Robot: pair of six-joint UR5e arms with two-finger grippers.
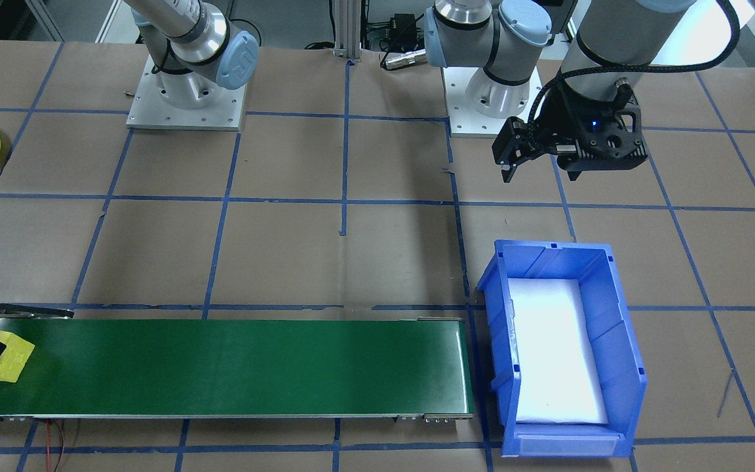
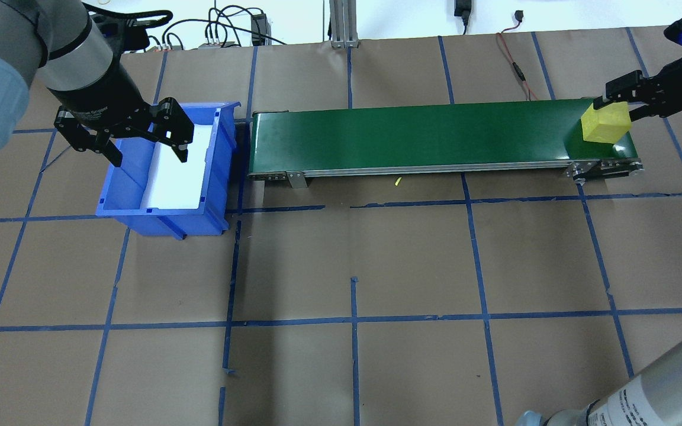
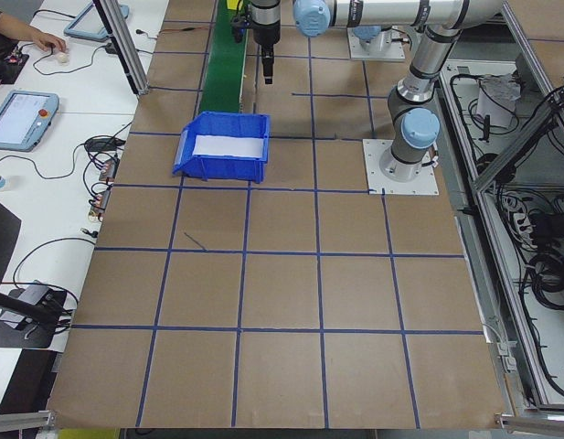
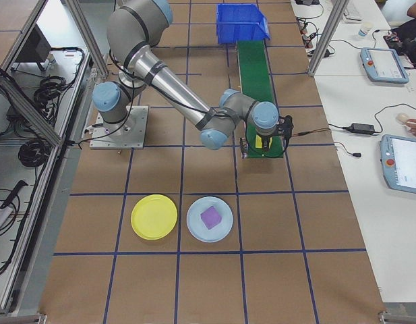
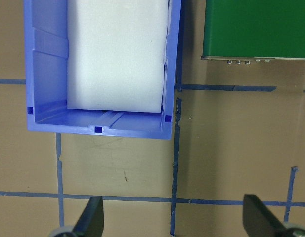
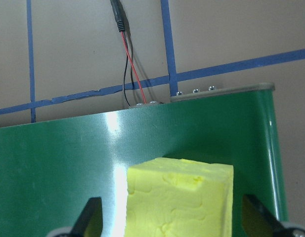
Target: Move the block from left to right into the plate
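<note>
Progress so far, judged from how things lie: the yellow foam cube (image 2: 605, 123) has reached the end of the long green conveyor belt (image 2: 424, 135) farthest from the open blue plastic bin (image 2: 163, 171), so the carry along the belt looks finished. The pick is only beginning. The right claw (image 2: 619, 102) is at that end of the belt with its fingers spread to either side of the cube; in the right wrist view there is a gap between each finger and the cube's faces, so the claw is released and grips nothing. The cube rests on the belt.

The left claw (image 2: 138, 137) hangs above the bin with its fingers apart and empty; its part of the task appears over.

What remains is closing on the cube, lifting it, and carrying it to the small round bright-yellow plastic plate (image 4: 154, 217). That plate lies on the brown papered surface (image 4: 194, 270), well away from the belt's end and just beside a pale blue plate (image 4: 210, 219) that holds a purple cube (image 4: 210, 217). The yellow plate holds nothing.
</note>
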